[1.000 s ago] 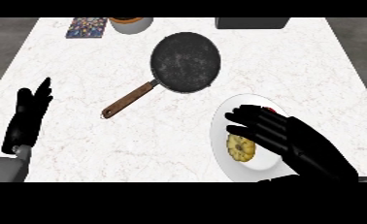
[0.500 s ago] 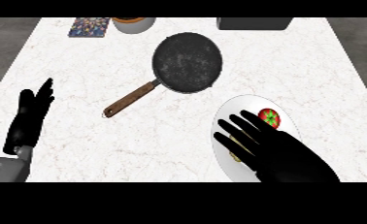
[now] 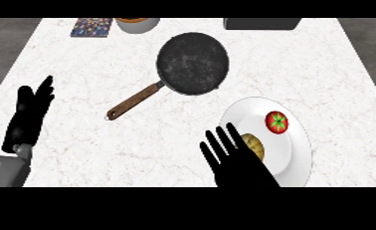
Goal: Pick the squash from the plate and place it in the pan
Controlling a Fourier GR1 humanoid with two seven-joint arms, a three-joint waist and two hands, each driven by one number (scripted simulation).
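Kitchen, white marble counter, frying pan, plate of food

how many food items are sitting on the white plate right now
2: a red tomato on the plate's upper right, and a yellowish squash left of centre, beside the right hand's fingers.

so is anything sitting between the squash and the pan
Nothing visible does. The squash lies on the plate, partly behind the right hand. The tomato sits off to its right. Only bare counter separates the plate from the pan.
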